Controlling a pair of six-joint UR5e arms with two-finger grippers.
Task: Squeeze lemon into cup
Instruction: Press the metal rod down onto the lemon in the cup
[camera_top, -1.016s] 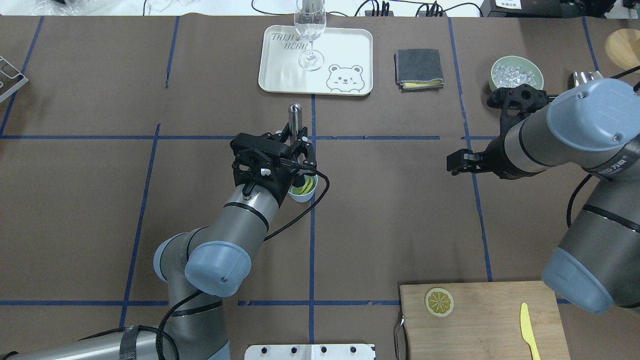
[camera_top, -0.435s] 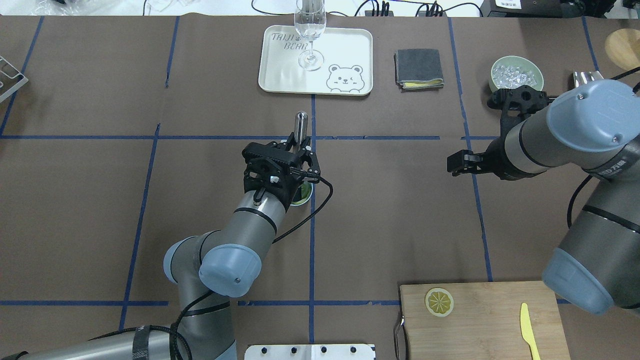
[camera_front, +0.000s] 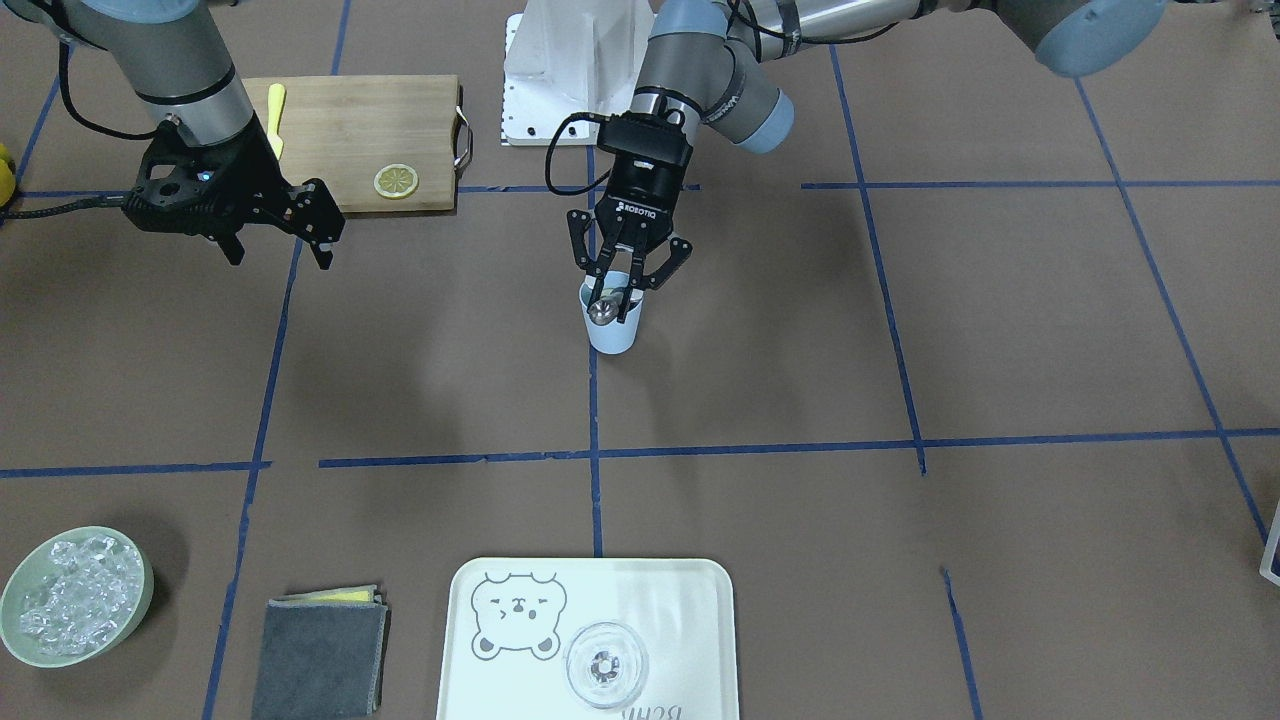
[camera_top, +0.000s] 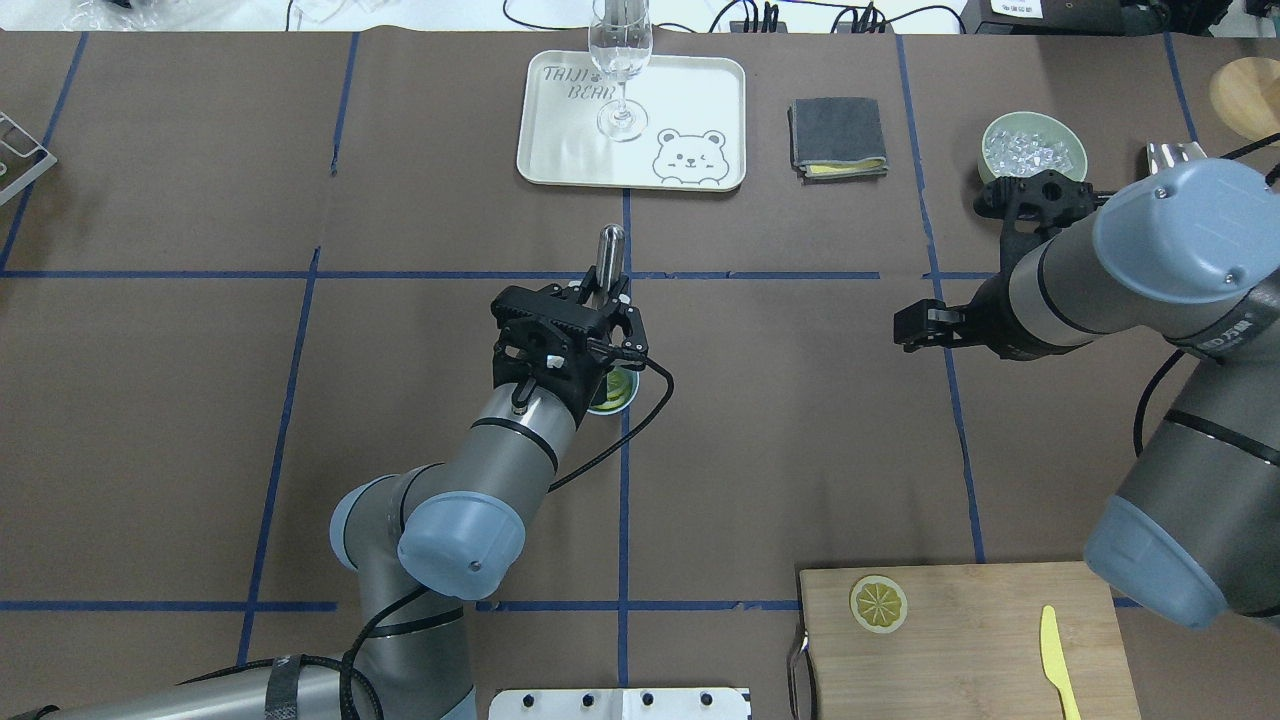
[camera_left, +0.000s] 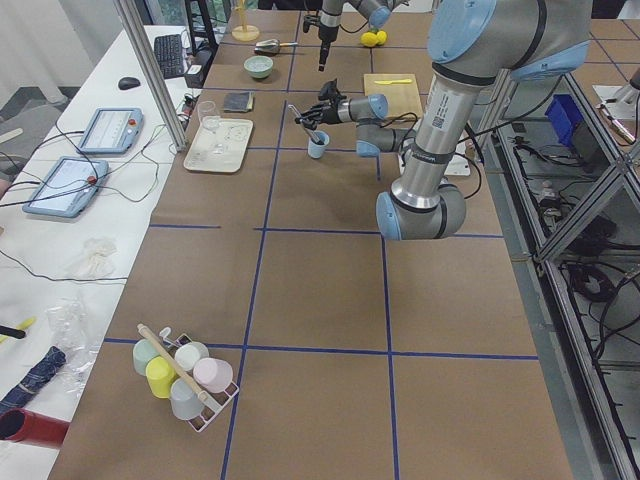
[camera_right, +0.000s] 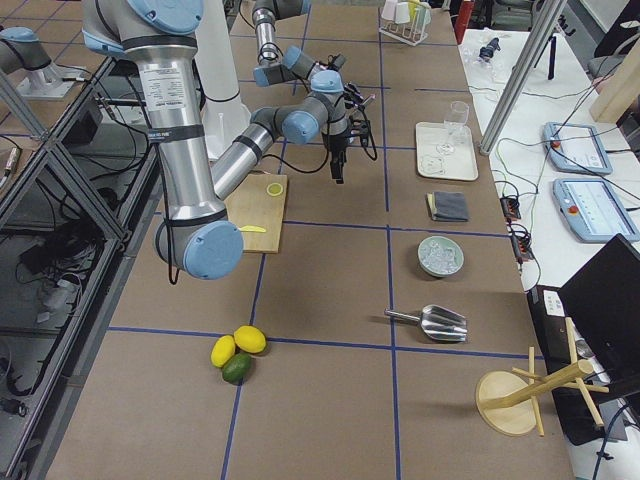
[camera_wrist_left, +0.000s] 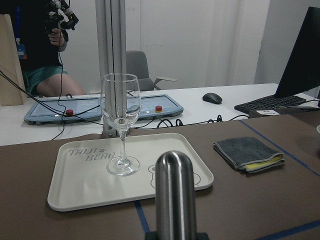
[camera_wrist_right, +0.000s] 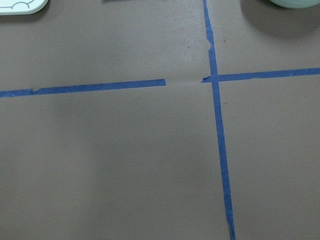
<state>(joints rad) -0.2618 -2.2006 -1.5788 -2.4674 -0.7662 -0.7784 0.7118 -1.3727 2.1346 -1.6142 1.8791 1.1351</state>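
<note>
The light-blue cup (camera_front: 613, 334) stands at the table's middle. In the overhead view the cup (camera_top: 616, 398) is mostly hidden under my left wrist, with lemon slices (camera_top: 619, 386) showing inside. My left gripper (camera_front: 622, 284) is shut on a steel rod (camera_top: 609, 250) and holds it above the cup's mouth; the rod's rounded end (camera_front: 603, 311) points up, well above the rim. The rod (camera_wrist_left: 175, 196) fills the left wrist view's foreground. Another lemon slice (camera_top: 879, 604) lies on the cutting board (camera_top: 990, 640). My right gripper (camera_front: 322, 228) is open and empty, above bare table.
A tray (camera_top: 700, 110) with a clear stemmed glass (camera_top: 621, 62) stands at the far middle. A folded grey cloth (camera_top: 838, 137) and a green bowl of ice (camera_top: 1032, 147) lie to its right. A yellow knife (camera_top: 1056, 650) lies on the board.
My left gripper has moved down slightly with the rod, and it still covers most of the cup. The right arm has not moved.
</note>
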